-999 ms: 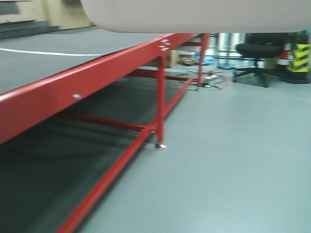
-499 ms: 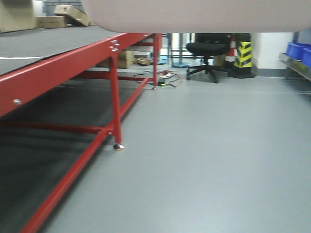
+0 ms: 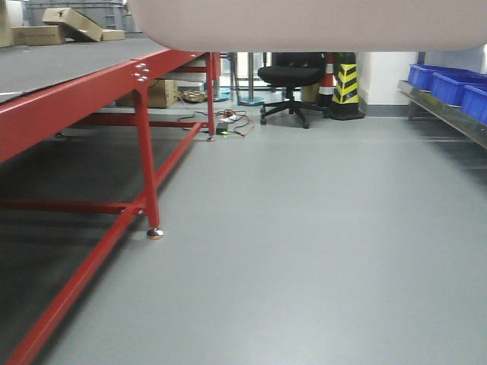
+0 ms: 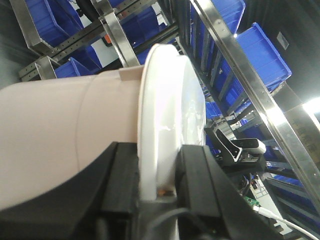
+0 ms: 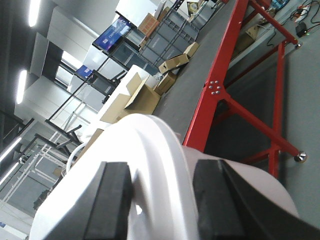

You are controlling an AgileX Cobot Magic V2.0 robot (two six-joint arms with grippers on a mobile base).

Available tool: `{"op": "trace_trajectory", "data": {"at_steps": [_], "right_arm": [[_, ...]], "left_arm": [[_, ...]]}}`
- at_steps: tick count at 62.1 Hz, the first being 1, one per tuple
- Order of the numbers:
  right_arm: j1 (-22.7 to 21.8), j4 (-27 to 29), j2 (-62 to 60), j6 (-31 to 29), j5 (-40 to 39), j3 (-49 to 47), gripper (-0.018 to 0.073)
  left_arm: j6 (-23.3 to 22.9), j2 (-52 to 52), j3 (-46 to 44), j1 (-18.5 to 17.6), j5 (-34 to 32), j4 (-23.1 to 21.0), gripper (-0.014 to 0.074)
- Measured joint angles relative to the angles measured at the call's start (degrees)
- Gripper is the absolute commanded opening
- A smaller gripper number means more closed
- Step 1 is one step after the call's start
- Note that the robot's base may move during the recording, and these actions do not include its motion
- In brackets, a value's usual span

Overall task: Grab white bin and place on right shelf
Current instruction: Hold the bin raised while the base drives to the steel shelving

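The white bin (image 3: 304,23) hangs across the top of the front view, its pale underside above the floor. In the left wrist view my left gripper (image 4: 157,170) is shut on the white bin's lid rim (image 4: 165,115), with the pinkish tub wall (image 4: 60,140) to the left. In the right wrist view my right gripper (image 5: 160,195) is shut on the other end of the white bin's lid rim (image 5: 155,155). The right shelf's steel rail (image 3: 449,114) shows at the front view's right edge. Its steel uprights (image 4: 240,75) run past the bin in the left wrist view.
A red-framed table (image 3: 99,84) with a dark mat stands on the left, its leg (image 3: 148,182) near the path. Blue bins (image 3: 449,84) sit on the right rack. An office chair (image 3: 289,76) and a striped post (image 3: 346,84) stand at the back. Grey floor lies between.
The view has swung right: the red table slid left, the chair and striped post moved towards centre, and the rack with blue bins came further into view. The bin stays held.
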Motion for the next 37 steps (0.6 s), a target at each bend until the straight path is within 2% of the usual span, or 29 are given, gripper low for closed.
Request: {"op": "trace_trajectory", "data": {"at_steps": [37], "right_arm": [[0.1,0.0,0.0,0.0,0.0,0.0,0.0062]], "left_arm": [[0.0,0.0,0.0,0.0,0.1,0.0,-0.0126]]}}
